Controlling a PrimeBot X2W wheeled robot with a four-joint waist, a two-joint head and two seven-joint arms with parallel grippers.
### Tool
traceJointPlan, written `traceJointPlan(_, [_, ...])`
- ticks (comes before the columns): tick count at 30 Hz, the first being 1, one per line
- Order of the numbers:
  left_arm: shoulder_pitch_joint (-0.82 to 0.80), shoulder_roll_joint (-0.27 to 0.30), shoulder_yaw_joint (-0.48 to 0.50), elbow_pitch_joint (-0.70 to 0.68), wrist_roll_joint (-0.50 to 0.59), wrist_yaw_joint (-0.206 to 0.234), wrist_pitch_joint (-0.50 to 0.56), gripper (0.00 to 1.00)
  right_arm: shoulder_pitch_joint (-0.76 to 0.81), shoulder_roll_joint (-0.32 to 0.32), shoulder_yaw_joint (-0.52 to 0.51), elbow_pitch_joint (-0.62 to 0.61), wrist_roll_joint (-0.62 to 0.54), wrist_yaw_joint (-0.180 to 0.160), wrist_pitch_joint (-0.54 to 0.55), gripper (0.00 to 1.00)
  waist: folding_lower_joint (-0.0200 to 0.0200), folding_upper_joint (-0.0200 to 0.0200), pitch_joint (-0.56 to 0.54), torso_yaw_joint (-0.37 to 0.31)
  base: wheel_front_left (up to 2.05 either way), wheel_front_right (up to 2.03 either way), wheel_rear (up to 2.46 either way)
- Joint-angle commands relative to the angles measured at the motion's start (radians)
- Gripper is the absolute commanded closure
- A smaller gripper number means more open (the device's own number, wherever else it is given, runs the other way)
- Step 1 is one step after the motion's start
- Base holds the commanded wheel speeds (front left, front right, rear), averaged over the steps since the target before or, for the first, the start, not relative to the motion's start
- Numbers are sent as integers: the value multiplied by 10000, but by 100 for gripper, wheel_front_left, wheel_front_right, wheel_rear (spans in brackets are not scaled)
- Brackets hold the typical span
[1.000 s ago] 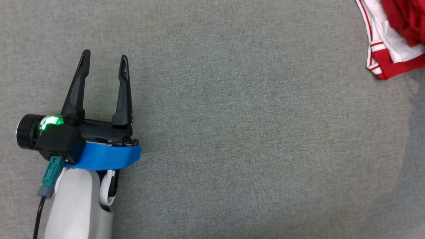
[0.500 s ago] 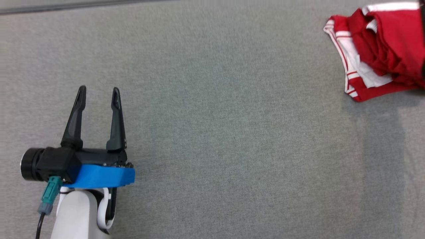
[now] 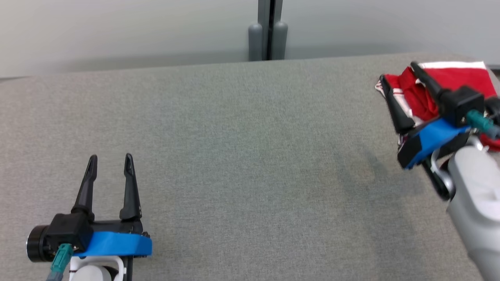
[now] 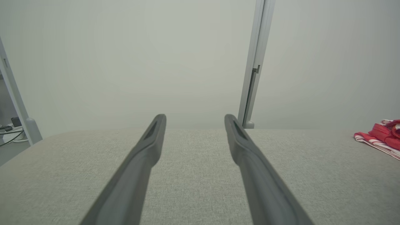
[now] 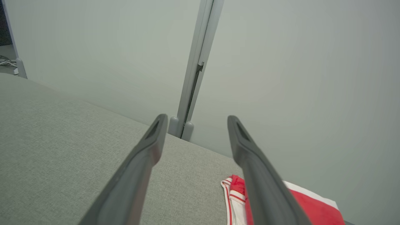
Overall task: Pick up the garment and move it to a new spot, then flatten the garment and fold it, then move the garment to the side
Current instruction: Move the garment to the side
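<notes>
A grey fabric-covered bench [image 3: 250, 156] stretches wide, with a pale wall [image 3: 117, 31] and a grey upright post [image 3: 269, 31] behind its far edge. Half a second ago the head view looked down at the fabric, the left claw and the garment; the camera has since tilted up, so the wall and post have come into sight and everything sits lower in the picture. The right claw [image 3: 398, 71] has newly entered at the right, its two dark fingers spread apart and pointing over the near edge of the garment [image 3: 461, 78]; it does not touch the cloth. The garment, a crumpled red piece with white stripes, lies at the far right corner of the bench. The left claw [image 3: 110, 157] hangs at the lower left, well apart from the garment, its fingers likewise spread.
</notes>
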Motion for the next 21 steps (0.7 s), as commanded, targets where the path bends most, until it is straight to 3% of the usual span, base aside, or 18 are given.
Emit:
traceJointPlan(1, [116, -7, 54, 36, -61, 53, -17, 0, 422, 126, -134, -197, -70, -1, -48, 0, 3, 2, -175, -10, 0, 0, 0])
traceJointPlan(21, [812, -90, -54, 449, -243, 69, -17, 0, 5321, 1824, -2562, -3189, -495, -1, -50, 0, 3, 2, -1183, 73, 0, 0, 0])
